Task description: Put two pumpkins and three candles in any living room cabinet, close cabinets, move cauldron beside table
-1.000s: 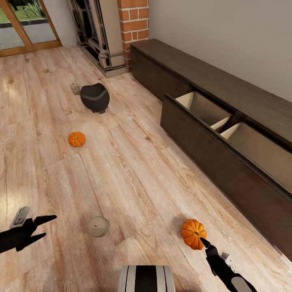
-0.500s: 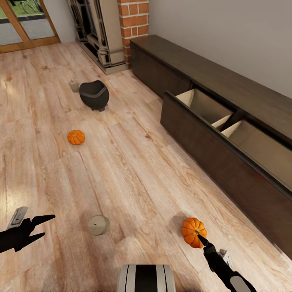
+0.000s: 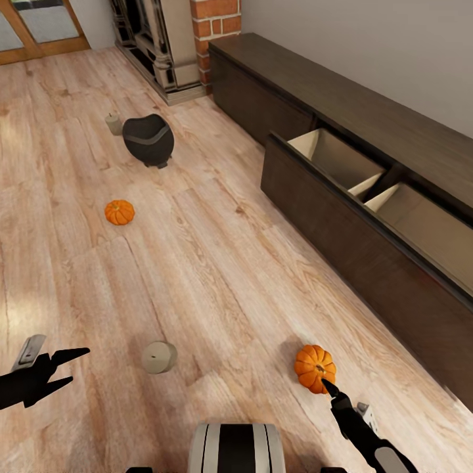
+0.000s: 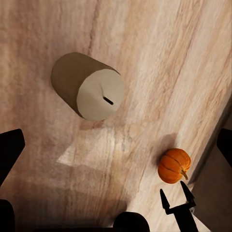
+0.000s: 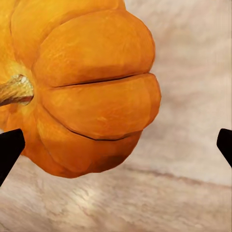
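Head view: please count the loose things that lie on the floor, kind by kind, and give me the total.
Pumpkins: 2 (near pumpkin, far pumpkin)
Candles: 2 (near candle, far candle)
Cauldron: 1 (cauldron)
Total: 5

Pale, grainy wood planks form the floor [image 3: 217, 276], the cabinet [image 3: 341, 217] is dark matt wood-grain, the pumpkin [image 5: 82, 87] deeply ribbed.

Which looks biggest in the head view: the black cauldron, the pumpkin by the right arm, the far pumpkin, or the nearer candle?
1. Cauldron, though it stands far off.
2. Near pumpkin.
3. Nearer candle, close behind it.
4. Far pumpkin; distance shrinks it, so the pumpkins may really match.
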